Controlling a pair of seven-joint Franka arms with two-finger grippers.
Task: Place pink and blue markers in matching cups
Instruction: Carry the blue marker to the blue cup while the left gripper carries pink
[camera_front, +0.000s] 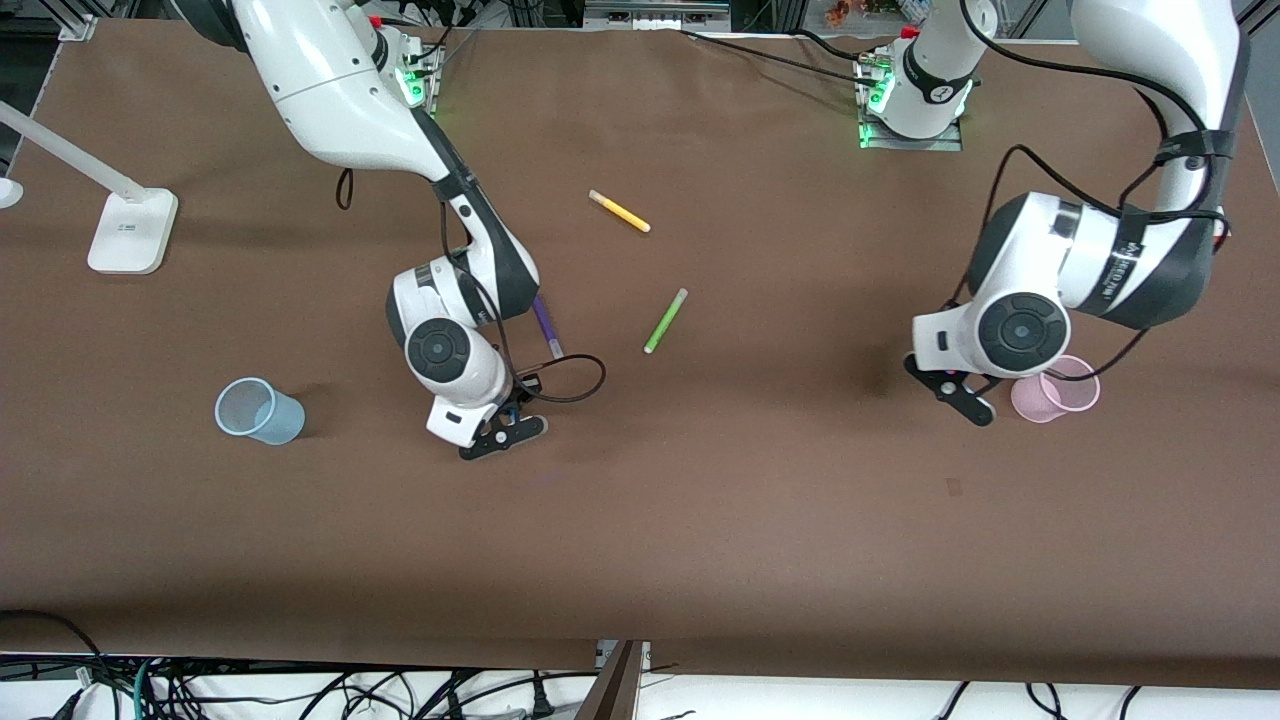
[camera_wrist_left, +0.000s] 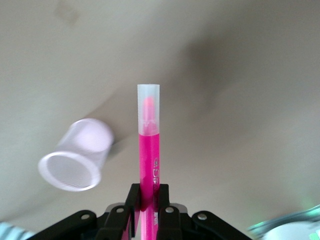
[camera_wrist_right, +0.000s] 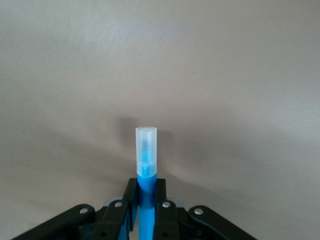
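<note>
My left gripper (camera_wrist_left: 148, 197) is shut on the magenta-pink marker (camera_wrist_left: 149, 150), whose clear cap points away from the wrist. In the front view this gripper (camera_front: 960, 395) hangs high beside the pale pink cup (camera_front: 1058, 392), which stands upright toward the left arm's end; the cup also shows in the left wrist view (camera_wrist_left: 75, 156). My right gripper (camera_wrist_right: 146, 192) is shut on the blue marker (camera_wrist_right: 146, 160), cap outward, over bare table. In the front view it (camera_front: 503, 432) is some way from the light blue cup (camera_front: 258, 410), which stands upright toward the right arm's end. Both markers are hidden in the front view.
A purple marker (camera_front: 547, 328) lies partly under the right arm. A lime-green marker (camera_front: 665, 320) lies mid-table and a yellow marker (camera_front: 620, 211) lies farther from the camera. A white lamp base (camera_front: 130, 232) stands at the right arm's end.
</note>
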